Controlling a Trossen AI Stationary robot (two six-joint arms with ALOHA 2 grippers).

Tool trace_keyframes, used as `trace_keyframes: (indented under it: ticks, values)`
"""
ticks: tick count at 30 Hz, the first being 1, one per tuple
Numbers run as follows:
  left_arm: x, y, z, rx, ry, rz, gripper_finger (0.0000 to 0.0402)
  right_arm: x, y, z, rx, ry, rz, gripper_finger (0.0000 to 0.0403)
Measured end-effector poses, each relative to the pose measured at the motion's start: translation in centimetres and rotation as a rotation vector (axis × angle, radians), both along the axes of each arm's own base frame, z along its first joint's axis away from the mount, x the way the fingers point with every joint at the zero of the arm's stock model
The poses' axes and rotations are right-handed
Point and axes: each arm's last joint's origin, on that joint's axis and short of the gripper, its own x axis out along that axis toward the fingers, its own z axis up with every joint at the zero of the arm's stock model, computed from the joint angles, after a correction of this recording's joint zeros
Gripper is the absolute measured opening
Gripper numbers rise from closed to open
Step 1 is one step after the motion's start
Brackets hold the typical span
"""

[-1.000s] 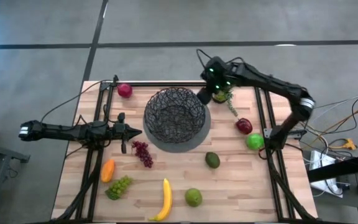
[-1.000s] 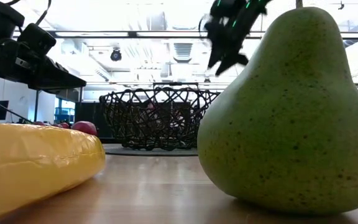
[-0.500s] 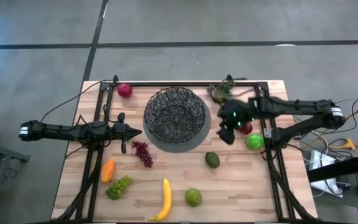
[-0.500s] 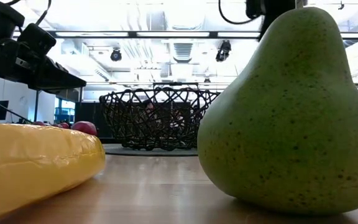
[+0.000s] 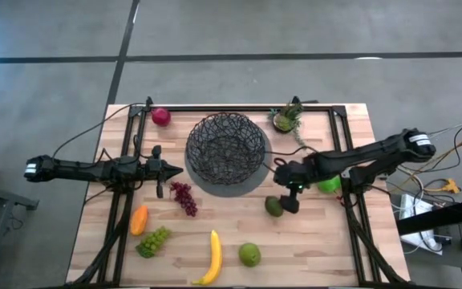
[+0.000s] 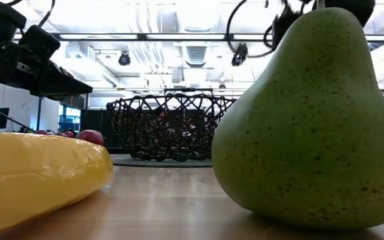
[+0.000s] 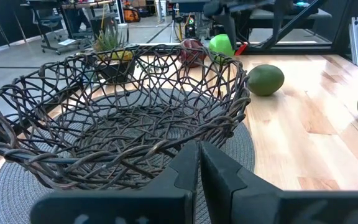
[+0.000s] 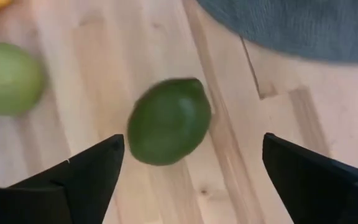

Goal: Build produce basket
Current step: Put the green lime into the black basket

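The dark wire basket [image 5: 225,147] sits on a flat grey mat [image 5: 251,183]; the low view shows the basket [image 6: 169,127] and the left wrist view shows the basket [image 7: 117,118] close up. My right gripper [image 5: 289,195] is open and hovers over the avocado [image 5: 273,207]. In the right wrist view the avocado [image 8: 168,121] lies on the wood between the spread fingers of the right gripper [image 8: 191,146]. My left gripper [image 5: 179,168] waits shut at the basket's left side, and the left wrist view shows the left gripper [image 7: 199,149] pointing at the basket wall.
Loose on the table are purple grapes [image 5: 184,197], an orange piece [image 5: 139,219], green grapes [image 5: 154,241], a banana [image 5: 212,257], a green pear [image 5: 249,254], a green apple [image 5: 328,185] and a red apple [image 5: 160,116]. A leafy sprig [image 5: 287,119] stands at the far edge.
My right gripper has swung from the leafy sprig at the far edge toward the near edge, passing to the right of the basket, and now hangs over the avocado. The left arm has kept still.
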Motion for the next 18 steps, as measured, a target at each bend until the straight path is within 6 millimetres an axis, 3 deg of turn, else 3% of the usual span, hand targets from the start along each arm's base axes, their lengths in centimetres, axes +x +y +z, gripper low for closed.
trace_keyframes:
  ticks: [7, 18]
  values:
    - [0.0, 0.0, 0.0, 0.0, -0.001, 0.0, 0.0, 2.6, 0.3, -2.9, 0.03, 0.13, -0.129, 0.0368]
    - [0.0, 0.0, 0.0, 0.0, 0.0, 0.0, 0.0, 5.1, 0.8, -7.6, -0.007, 0.294, -0.125, 0.0365]
